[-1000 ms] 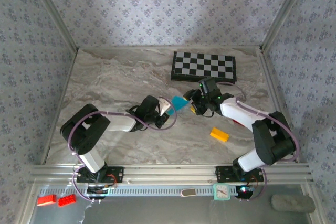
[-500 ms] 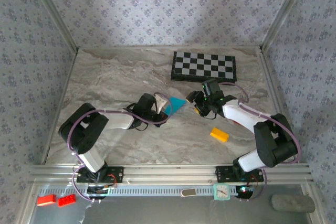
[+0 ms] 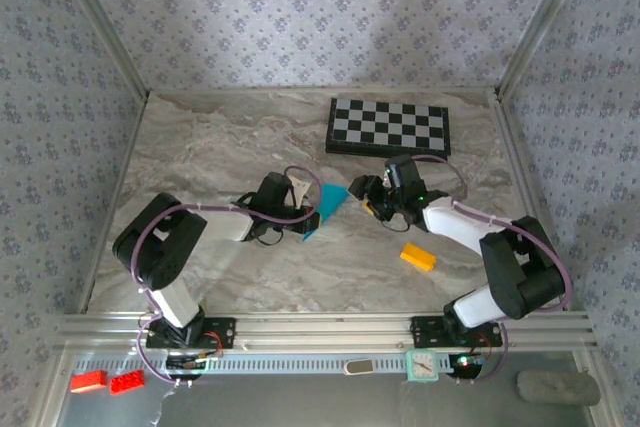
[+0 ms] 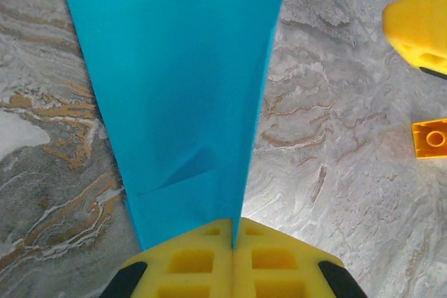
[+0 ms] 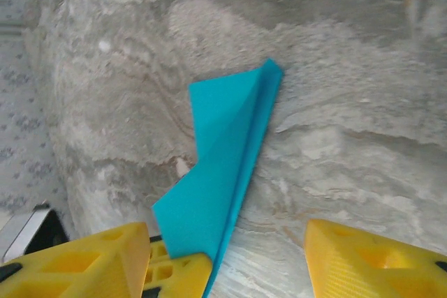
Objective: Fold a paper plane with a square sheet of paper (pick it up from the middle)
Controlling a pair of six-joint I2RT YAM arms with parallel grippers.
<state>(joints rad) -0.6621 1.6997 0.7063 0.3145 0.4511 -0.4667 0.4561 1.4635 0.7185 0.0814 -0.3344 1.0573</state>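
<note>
1. Pinching the folded blue paper (image 4: 174, 88) by its narrow end, my left hand (image 4: 232, 242) has both pads pressed together on it. The wide end fans out ahead of me, free for my other hand to work on.
2. The paper sits on the near side of the chessboard (image 3: 388, 127), a little left of its left corner and low over the desk (image 3: 200, 147). I cannot tell whether its far end touches the marble.
3. It is narrower than a square and tapered, with a creased flap raised along one edge in my right wrist view. I judge the folding to be partway, not yet a finished dart.
4. My right hand (image 3: 368, 197) is spread with nothing between its fingers. It is below the chessboard's near edge, just beside the paper's wide end, and I judge it is placed there to take or press that end.
5. My left arm lies low, its forearm running almost along the desk toward the chessboard. My right arm bends at a high elbow and reaches back leftward, short of the chessboard.
6. The yellow block (image 3: 418, 257) rests on the desk well nearer me than the chessboard, apart from the paper and out of the way.
</note>
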